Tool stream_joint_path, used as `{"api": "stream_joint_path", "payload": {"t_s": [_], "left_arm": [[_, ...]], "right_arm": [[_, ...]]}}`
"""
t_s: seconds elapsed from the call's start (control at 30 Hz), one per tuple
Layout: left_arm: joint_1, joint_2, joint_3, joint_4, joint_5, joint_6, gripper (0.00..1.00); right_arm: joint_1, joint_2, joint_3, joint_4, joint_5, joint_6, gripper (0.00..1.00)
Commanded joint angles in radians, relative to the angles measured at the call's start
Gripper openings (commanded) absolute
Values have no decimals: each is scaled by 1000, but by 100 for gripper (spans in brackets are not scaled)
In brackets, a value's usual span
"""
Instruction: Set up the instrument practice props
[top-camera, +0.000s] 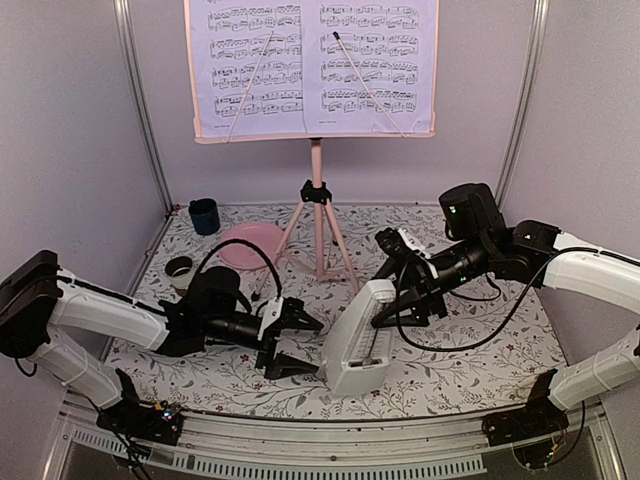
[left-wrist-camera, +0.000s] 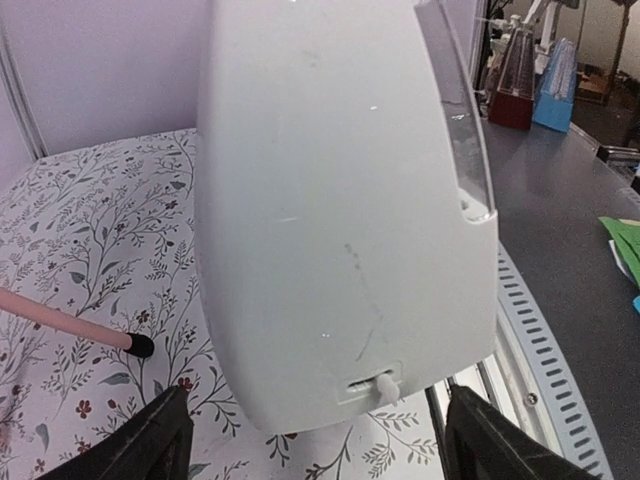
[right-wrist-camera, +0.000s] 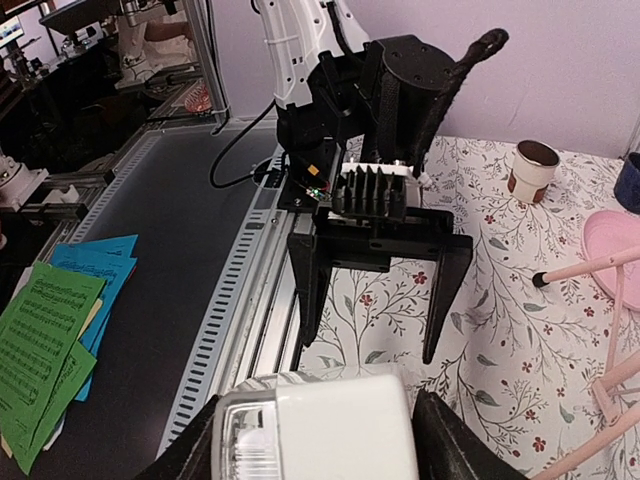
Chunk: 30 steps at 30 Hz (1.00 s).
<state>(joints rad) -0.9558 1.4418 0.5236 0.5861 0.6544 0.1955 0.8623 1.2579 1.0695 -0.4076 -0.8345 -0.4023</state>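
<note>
My right gripper (right-wrist-camera: 318, 445) is clenched on the top of the white metronome (top-camera: 358, 340), one finger on each side; the metronome is held up above the flowered cloth (top-camera: 470, 350) at the near middle of the table, between my two arms; my left gripper (top-camera: 312, 347) is released, its jaws spread wide and empty, just left of the metronome and pointing at its side without touching it; the pink music stand (top-camera: 318, 220) is at the far middle, its tripod feet on the cloth; the sheet music (top-camera: 310, 65) lies open across its desk, two thin rods slanting over the pages; a pink plate (top-camera: 245, 245) lies just left of the tripod.
</note>
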Motion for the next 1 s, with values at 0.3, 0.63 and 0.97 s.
{"api": "stream_joint_path", "payload": {"t_s": [0.3,0.63,0.97], "left_arm": [[-68,-80,-78,46,-144,13,92],[-68,-61,-63,52,-132,5,94],[-79,-22,-33,80,-107,-28,91]], "right_arm": [[75,-58,87,30,16,-74,23],[94,-47,110,7,50,-99,22],[105,-31,128,4,61,-107,22]]}}
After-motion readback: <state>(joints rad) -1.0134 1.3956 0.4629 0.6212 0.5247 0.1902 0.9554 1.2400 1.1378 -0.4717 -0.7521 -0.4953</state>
